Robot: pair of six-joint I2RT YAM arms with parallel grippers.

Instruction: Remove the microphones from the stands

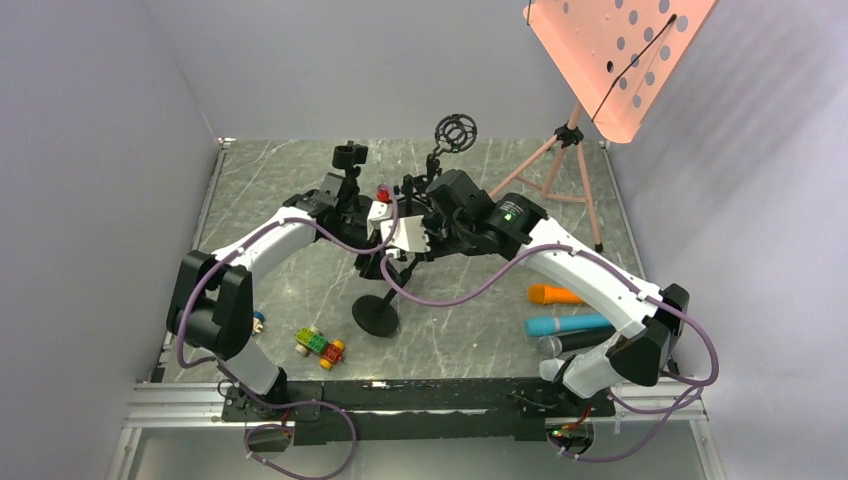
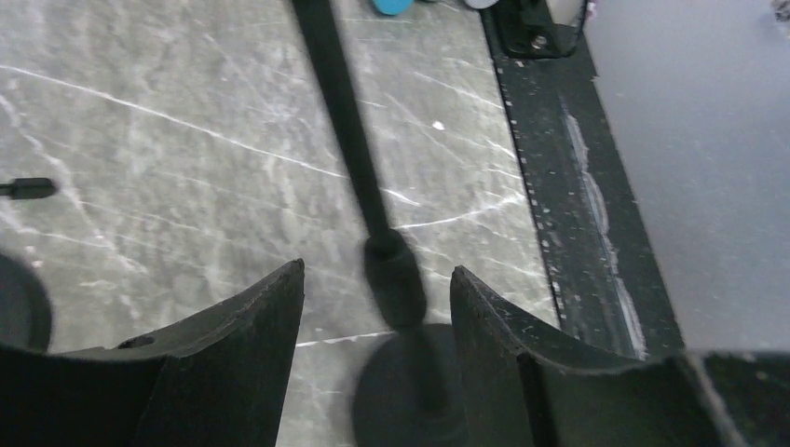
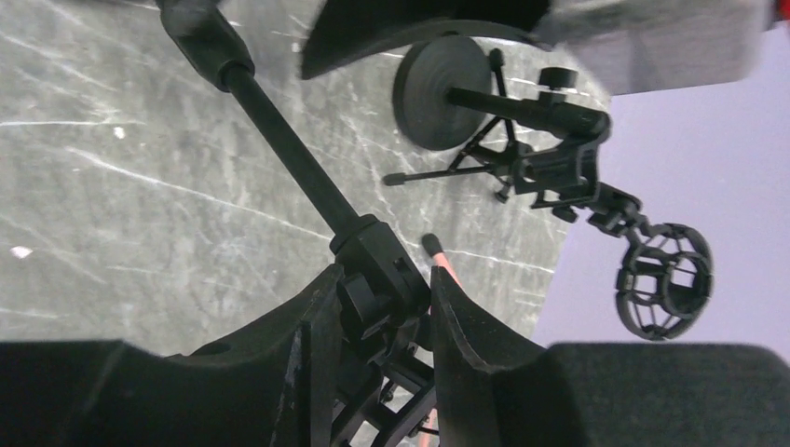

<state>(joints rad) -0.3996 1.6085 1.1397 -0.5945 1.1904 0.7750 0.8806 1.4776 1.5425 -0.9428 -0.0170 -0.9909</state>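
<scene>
1. Table: smooth stone-look top. The stand sits on one small round base. Risk: a side load makes the base slide or tip.
2. Stand: the pole rises from the base to a point between both arms. A shock-mount stand is near, behind it. Risk: a tipped pole strikes it.
3. Left pincer: approx. half open, astride the lower pole above the base, gap each side, holding nothing. Risk: stand unbraced, so any pull from above lifts the whole assy. Closing off-centre would shove the pole.
4. Right pincer: nearly shut, clamped on the black joint at the pole top. Risk: the grip is on stand hardware, not the mic, so a pull drags stand and mic together.
5. Cable: purple loop hangs just beside the pole. Risk: snag during lift.
6. Mic: cannot be made out; seating cannot be told. Risk: pops free and drops to the table.
</scene>
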